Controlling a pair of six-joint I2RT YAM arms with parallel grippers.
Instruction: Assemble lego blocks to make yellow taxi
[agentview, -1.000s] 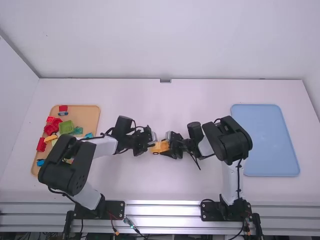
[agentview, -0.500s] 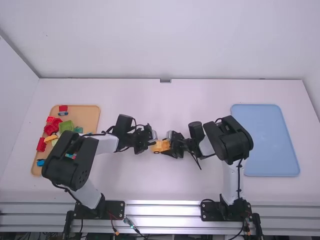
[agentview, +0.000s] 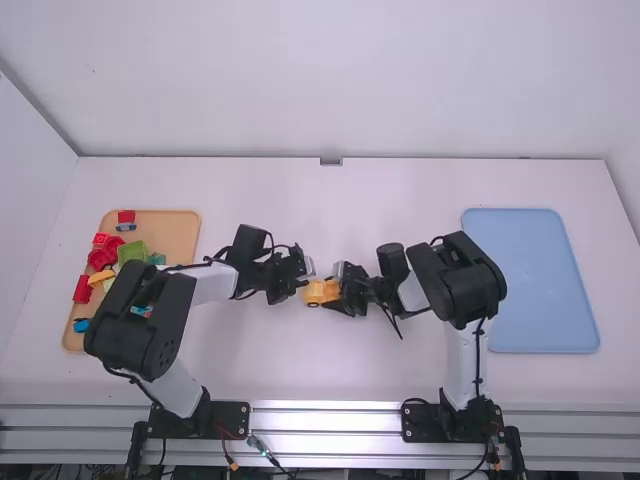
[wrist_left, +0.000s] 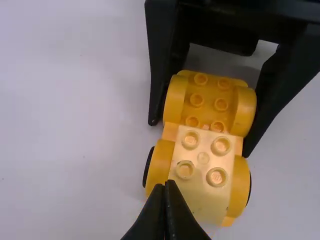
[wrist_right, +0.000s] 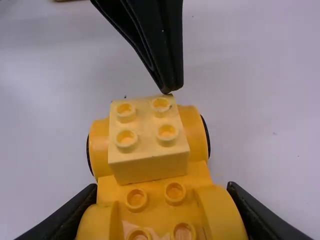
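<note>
Mid table (agentview: 420, 190) (edges (agentview: 450, 158) well away), the right gripper (agentview: 335, 290) clasps the yellow car (agentview: 315, 292).

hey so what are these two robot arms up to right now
The right tool is gripping a yellow car base, with a pale yellow block sitting on it. The left tool is shut and empty, its tip right by that block; I can't tell whether it's touching. They seem to be building the taxi. More blocks lie in the orange tray.
</note>
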